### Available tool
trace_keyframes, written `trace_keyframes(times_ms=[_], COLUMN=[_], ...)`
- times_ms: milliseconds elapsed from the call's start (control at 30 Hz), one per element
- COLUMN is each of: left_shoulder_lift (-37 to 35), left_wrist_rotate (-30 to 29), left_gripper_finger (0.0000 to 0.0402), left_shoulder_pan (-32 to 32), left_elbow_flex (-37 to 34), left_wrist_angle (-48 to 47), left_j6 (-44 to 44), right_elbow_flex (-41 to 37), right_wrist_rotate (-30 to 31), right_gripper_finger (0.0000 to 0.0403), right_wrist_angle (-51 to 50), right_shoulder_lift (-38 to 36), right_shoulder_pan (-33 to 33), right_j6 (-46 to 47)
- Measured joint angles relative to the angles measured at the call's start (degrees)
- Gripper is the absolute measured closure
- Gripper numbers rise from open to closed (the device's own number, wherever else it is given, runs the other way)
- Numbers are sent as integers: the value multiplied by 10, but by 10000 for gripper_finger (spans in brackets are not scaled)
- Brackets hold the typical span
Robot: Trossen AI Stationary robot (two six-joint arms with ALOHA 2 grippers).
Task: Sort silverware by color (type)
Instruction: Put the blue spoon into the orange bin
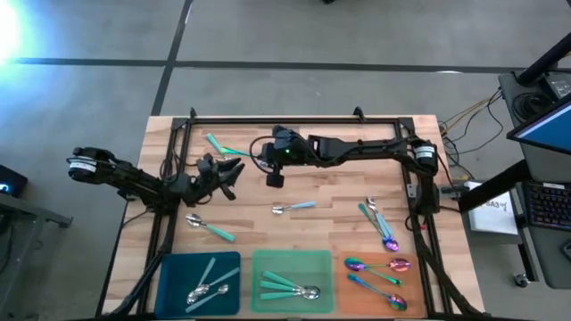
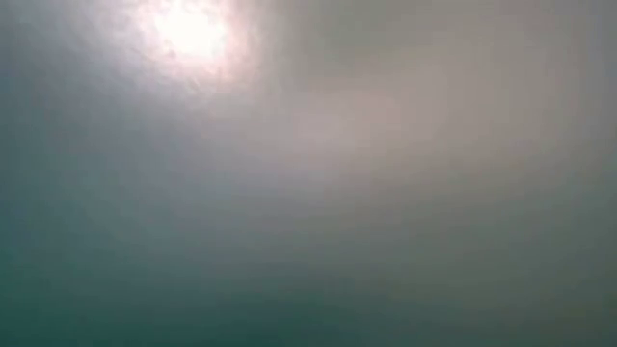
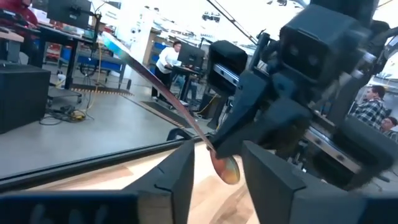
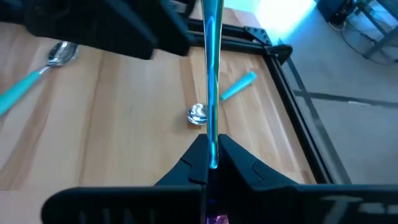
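Observation:
My right gripper (image 1: 259, 157) reaches over the table's far middle and is shut on an iridescent spoon (image 1: 223, 145). The spoon's long handle (image 4: 212, 56) sticks out ahead of the fingers. My left gripper (image 1: 234, 171) is open just in front of it. In the left wrist view its two fingers (image 3: 180, 177) stand on either side of the spoon's bowl (image 3: 226, 169). I cannot tell whether they touch the bowl. The low view shows only haze. My right gripper pinches the iridescent spoon between its two fingers at the handle's lower part (image 4: 212, 157), close to the bowl. The fingers come slanting down from the table's right. The handle runs on past the fingertips, slanting up toward the far left (image 3: 124, 53). The spoon is clear of the table.
Loose spoons lie on the wood: a pale blue one (image 1: 294, 207), a teal one (image 1: 211, 228), and a few at the right (image 1: 381, 225). Blue (image 1: 169, 267), green (image 1: 263, 263) and orange (image 1: 343, 285) trays with spoons line the near edge. A black frame (image 1: 294, 120) borders the table.

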Motion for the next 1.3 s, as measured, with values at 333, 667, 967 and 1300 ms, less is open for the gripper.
trace_keyframes(times_ms=[333, 667, 967, 1300], left_shoulder_lift=[1, 1, 1, 2], left_wrist_rotate=[-30, -29, -28, -28], left_gripper_finger=[217, 261, 254, 253], left_shoulder_pan=[0, 0, 0, 0], left_elbow_flex=[28, 29, 29, 29], left_wrist_angle=[-1, -3, -4, -20], left_j6=[53, 30, 28, 28], right_elbow_flex=[1, 1, 1, 1], right_wrist_rotate=[0, 1, 85, 83], right_gripper_finger=[394, 394, 394, 394], right_wrist_angle=[1, -4, -148, -478], right_shoulder_lift=[0, -8, -70, -138], right_shoulder_pan=[21, 20, 20, 77], right_j6=[-16, -22, 15, 262])
